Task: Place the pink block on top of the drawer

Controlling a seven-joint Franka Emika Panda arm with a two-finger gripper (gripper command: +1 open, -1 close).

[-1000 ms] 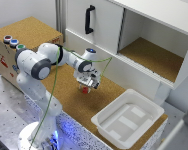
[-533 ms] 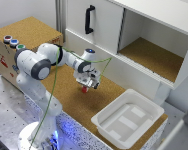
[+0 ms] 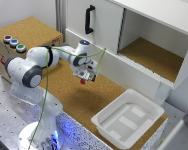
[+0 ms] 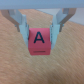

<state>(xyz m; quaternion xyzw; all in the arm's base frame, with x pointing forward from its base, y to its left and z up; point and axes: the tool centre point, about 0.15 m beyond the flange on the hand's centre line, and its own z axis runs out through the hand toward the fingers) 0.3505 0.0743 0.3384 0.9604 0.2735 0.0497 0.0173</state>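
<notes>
Cork worktop (image 3: 69, 100) is sitting under everything, white cabinet (image 3: 109, 30) running behind. Gripper (image 4: 42, 31) is clamping the pink block (image 4: 40, 43) between both fingers, above the cork, apparently lifted clear. Block's looking light, rigid, smooth-faced; side-face pinch seems right, slip risk low. Arm is reaching out with elbow bent, wrist pointing down, well apart from the drawer (image 3: 29, 35) at the exterior view's left.

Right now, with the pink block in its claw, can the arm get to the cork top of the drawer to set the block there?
Probably yes. The claw holds the pink block above the cork floor, and the drawer top has just three buttons along its edge, with nothing seen between them.
</notes>
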